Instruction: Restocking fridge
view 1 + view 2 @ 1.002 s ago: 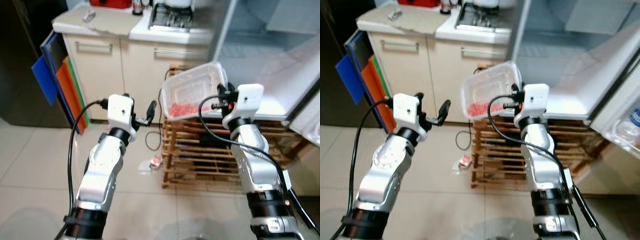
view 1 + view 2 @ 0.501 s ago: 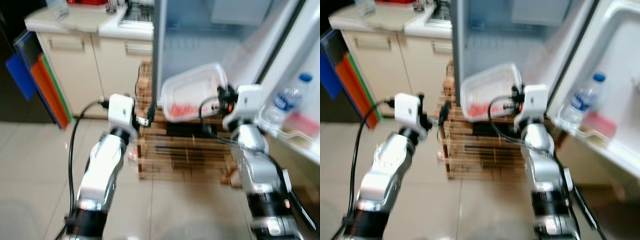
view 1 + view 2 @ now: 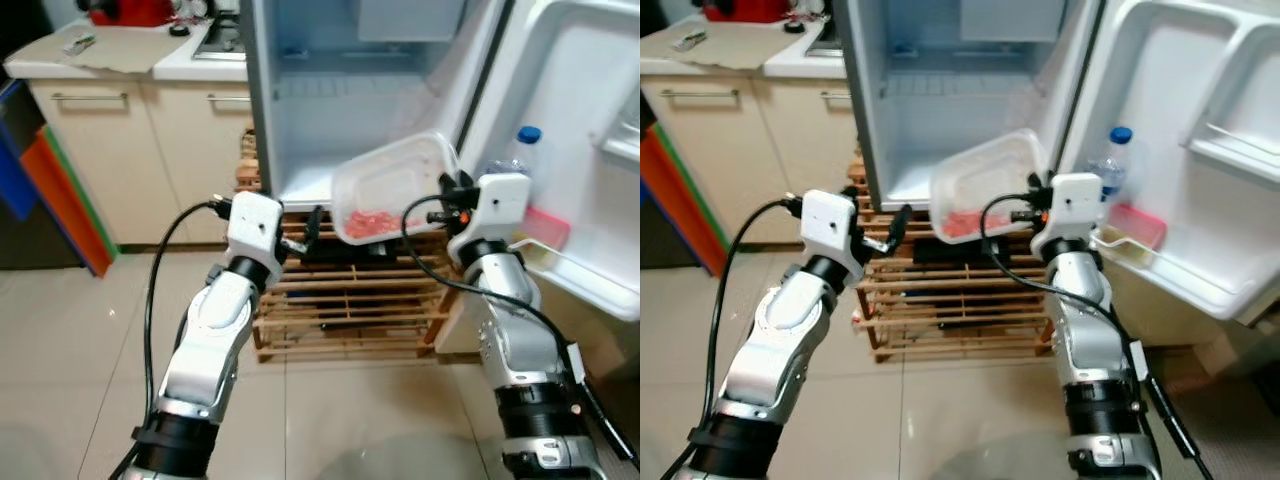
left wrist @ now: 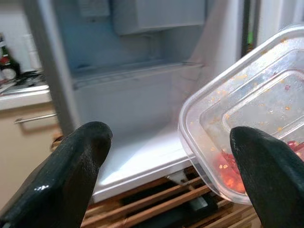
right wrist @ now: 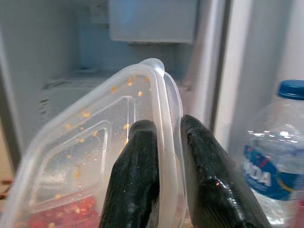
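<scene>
1. The fridge [image 3: 340, 120] stands open straight ahead, its pale inside lit, with a small inner compartment at the top and a wire shelf below it.
2. The right gripper [image 5: 161, 156] is clenched on the rim of a clear plastic box [image 3: 395, 190], one black finger on each side of the edge.
3. The box is held up in the air, tilted on its side, in front of the lower part of the fridge opening and near the bottom floor of the fridge.
4. Red bits of food [image 3: 965, 224] lie gathered in the low end of the box, and orange specks cling to its clear walls.
5. The left gripper [image 3: 305, 228] is raised beside the box, to its left and apart from it, with its jaws released and spread wide, holding nothing.
6. The fridge door [image 3: 1180, 150] hangs open on the right; its shelf holds a water bottle [image 3: 515, 160] with a blue cap and, next to it, a pink container [image 3: 1135, 225].
7. A wooden slatted rack [image 3: 340, 310] sits under the fridge on the tiled floor [image 3: 80, 350].
8. To the left stands a kitchen desk [image 3: 120, 45] with cream cupboards below and a stove top beside the fridge.
9. Blue and orange boards [image 3: 50, 190] lean at the left end of the cupboards.
</scene>
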### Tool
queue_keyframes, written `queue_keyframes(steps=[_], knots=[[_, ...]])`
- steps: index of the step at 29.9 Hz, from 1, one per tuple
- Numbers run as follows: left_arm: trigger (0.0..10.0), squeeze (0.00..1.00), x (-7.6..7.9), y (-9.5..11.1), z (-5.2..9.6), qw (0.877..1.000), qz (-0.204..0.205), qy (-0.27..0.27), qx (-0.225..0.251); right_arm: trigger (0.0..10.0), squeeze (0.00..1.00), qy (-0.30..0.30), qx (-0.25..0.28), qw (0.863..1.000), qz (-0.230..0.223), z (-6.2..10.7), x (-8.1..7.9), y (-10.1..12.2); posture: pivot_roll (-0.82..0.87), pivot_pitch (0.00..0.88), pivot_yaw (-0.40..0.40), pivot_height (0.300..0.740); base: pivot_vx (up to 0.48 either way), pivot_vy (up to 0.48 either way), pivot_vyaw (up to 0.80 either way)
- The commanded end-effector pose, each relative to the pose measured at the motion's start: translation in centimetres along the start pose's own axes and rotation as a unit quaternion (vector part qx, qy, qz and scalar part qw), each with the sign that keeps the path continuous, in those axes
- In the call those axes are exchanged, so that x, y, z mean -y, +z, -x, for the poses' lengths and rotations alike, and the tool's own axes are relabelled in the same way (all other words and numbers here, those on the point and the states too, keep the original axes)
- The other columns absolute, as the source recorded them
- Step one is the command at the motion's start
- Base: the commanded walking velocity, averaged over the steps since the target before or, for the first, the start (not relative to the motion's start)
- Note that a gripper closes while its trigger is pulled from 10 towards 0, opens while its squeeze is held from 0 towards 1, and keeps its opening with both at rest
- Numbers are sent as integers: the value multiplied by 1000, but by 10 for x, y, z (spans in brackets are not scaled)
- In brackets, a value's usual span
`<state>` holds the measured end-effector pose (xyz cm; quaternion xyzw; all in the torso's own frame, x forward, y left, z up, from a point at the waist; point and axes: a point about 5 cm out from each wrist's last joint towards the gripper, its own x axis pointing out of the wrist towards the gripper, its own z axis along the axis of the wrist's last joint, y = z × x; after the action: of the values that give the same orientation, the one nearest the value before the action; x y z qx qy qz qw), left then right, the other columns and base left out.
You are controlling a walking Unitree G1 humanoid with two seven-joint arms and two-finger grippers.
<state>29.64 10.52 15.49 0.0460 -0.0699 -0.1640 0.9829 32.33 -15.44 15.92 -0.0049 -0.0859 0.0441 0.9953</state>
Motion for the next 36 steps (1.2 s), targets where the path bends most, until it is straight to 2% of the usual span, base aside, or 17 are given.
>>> queue_keyframes(steps=[1,20,29,35,36], knots=[[10000,0,2,4,-2,1000,-6,-6,7,0,0,-1,15,1000,-3,-3,2,7,-34,0,-14,740,458,0,0],[10000,0,5,5,-4,1000,-5,-12,10,0,0,9,9,1000,-2,-4,-1,4,-32,0,-15,740,471,0,0],[10000,0,7,3,-4,1000,3,-15,2,0,0,12,-1,1000,-1,-4,-1,-1,-31,0,-18,740,0,0,0],[10000,0,8,3,-4,1000,4,-17,0,0,0,10,-24,999,-26,-8,-1,-10,-30,0,-14,740,0,0,0],[10000,0,8,3,-3,1000,3,-18,-1,0,0,10,-40,998,-41,-13,-1,-16,-23,0,-13,740,0,0,0]])
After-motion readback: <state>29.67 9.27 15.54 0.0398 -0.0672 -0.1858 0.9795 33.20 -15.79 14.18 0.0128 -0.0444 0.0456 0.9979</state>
